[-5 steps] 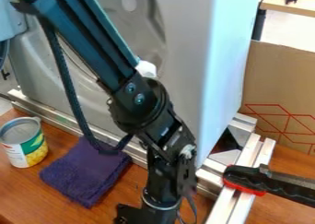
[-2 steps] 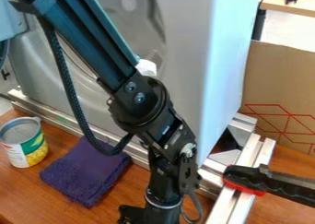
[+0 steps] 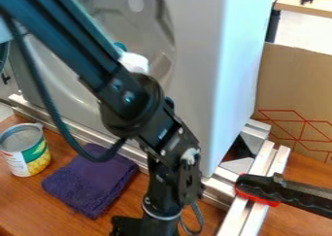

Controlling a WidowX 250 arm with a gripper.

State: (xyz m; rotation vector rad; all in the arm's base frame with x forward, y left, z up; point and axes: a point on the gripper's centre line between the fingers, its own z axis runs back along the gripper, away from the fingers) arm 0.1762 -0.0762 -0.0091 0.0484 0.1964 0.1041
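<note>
The black metal claw (image 3: pixel 137 226) hangs at six o'clock, apart or together I cannot tell; a folded purple cloth (image 3: pixel 91 181) lies at its ten, an open silver tin (image 3: pixel 24 152) at ten. A drooping black cable (image 3: pixel 39 94), swung toward nine, could topple the tin.

A grey cabinet (image 3: pixel 194 50) stood at upper centre — cardboard (image 3: pixel 291 82) at right, a desk (image 3: pixel 312 8) at upper right. At lower right, a black-and-red clamp (image 3: pixel 259 187) crossed metal rails (image 3: pixel 262 158).
</note>
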